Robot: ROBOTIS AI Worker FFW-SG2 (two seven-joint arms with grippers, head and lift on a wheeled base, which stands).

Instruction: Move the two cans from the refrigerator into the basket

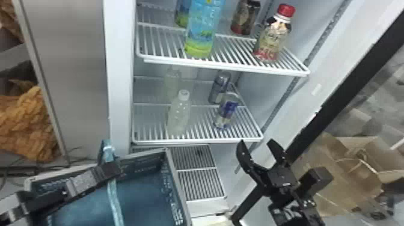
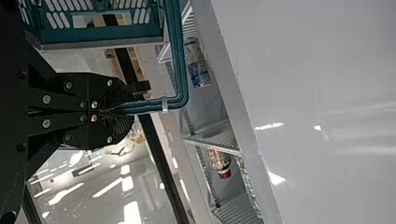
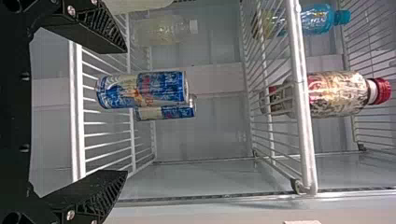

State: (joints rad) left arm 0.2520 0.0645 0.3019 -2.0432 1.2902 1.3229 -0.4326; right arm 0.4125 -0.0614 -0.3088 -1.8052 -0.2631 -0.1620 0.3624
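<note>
Well, refrigerator (image 1: 120,90) lower shelf (image 1: 195,141) holds two cans (image 1: 227,109), bottles (image 1: 179,117); left gripper (image 1: 113,169) pinches basket (image 1: 177,183) handle (image 1: 114,198); right gripper (image 1: 257,142) open.

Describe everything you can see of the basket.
The basket is teal, apparently plastic, with a greyish rim and slotted walls. Its grooved teal handle bends sharply and carries a small pale band. The left gripper is shut on that handle, holding the basket open side up, in front of the refrigerator and toward its left. No can shows inside; whether anything supports its underside, I cannot tell.
</note>
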